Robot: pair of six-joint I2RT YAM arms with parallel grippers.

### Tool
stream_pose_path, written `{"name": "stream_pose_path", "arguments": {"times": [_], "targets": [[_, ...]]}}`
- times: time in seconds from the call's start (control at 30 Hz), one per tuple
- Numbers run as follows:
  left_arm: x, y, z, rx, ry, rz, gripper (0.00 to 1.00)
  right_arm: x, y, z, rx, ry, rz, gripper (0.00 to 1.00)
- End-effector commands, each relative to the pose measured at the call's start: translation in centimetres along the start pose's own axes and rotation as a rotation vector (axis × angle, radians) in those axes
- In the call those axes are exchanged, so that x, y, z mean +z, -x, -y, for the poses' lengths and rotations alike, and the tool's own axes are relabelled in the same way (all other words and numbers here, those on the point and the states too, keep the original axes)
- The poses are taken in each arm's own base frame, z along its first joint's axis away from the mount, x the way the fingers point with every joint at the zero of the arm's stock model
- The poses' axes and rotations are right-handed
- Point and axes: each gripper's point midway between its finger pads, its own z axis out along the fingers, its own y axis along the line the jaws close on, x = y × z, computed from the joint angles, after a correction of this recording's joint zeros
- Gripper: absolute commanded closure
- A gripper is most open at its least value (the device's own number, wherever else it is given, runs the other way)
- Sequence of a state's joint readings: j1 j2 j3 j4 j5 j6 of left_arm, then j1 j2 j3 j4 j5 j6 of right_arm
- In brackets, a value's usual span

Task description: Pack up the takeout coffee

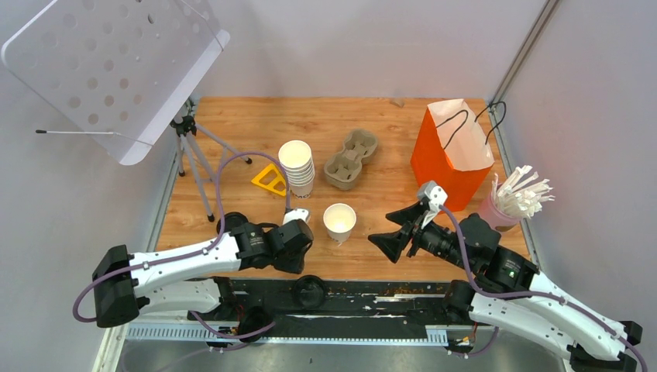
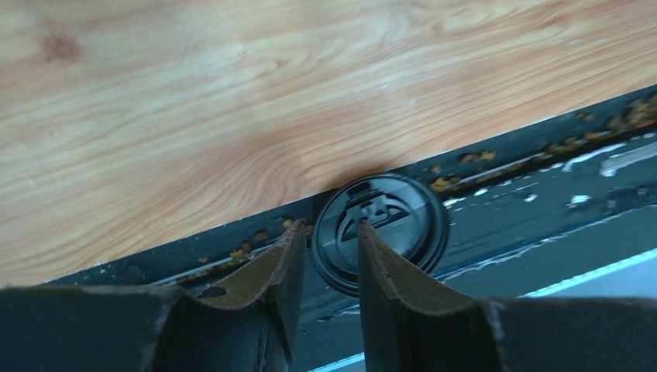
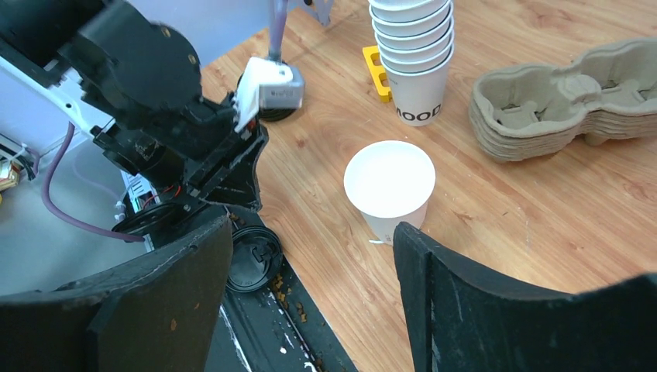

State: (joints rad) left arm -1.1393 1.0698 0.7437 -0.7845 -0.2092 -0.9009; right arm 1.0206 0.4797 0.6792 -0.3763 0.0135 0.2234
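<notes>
The takeout coffee shows as a single white paper cup (image 1: 339, 219) (image 3: 390, 178) standing upright on the wooden table (image 1: 256, 124) with its top open and no lid on it. A loose round black lid (image 1: 309, 291) (image 2: 403, 225) (image 3: 252, 260) lies flat on the dark rail at the table's near edge. My left gripper (image 1: 299, 265) (image 2: 331, 229) hangs right over that lid, its jaws a little apart and gripping nothing. My right gripper (image 1: 387, 231) (image 3: 310, 232) is open wide, just right of the cup and pointing at it.
A stack of lidless white cups (image 1: 297, 164) (image 3: 414, 54) and a cardboard cup carrier (image 1: 351, 158) (image 3: 565, 101) stand behind the cup. An orange paper bag (image 1: 452, 155) and a pink holder of white sticks (image 1: 515, 200) are at the right. A yellow triangle (image 1: 270, 180) and a tripod (image 1: 194, 147) are at the left.
</notes>
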Motion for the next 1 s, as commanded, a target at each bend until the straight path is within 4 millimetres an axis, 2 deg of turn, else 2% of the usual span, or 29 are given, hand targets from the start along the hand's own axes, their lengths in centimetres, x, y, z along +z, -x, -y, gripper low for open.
{"name": "stream_pose_path", "arguments": {"times": [0.0,0.1,0.2,0.3,0.63,0.83,0.97], "targets": [[1.1,-2.6,-1.1,-0.025,0.022,-0.077,0.62,-1.4,2.5,0.0,0.003,-0.021,0.07,0.25],[1.8,-4.1,-1.8,-0.042,0.022,-0.106,0.61,-1.6,2.8,0.1,0.0,-0.025,0.082,0.25],[2.3,-4.8,-1.2,-0.063,-0.041,-0.11,0.59,-1.4,2.7,0.0,-0.004,-0.019,0.082,0.25],[2.7,-5.0,-0.4,-0.076,-0.095,-0.111,0.59,-1.1,2.5,-0.1,-0.004,-0.015,0.07,0.25],[3.3,-5.2,-0.4,-0.071,-0.098,-0.106,0.59,-0.7,2.2,-0.2,-0.001,-0.007,0.065,0.25],[3.6,-5.6,-0.8,-0.071,-0.089,-0.112,0.69,-0.7,2.4,-0.2,0.014,-0.011,0.068,0.25],[3.2,-4.8,-0.6,-0.064,-0.092,-0.082,0.86,-0.6,2.5,-0.6,0.065,-0.002,0.056,0.24]]}}
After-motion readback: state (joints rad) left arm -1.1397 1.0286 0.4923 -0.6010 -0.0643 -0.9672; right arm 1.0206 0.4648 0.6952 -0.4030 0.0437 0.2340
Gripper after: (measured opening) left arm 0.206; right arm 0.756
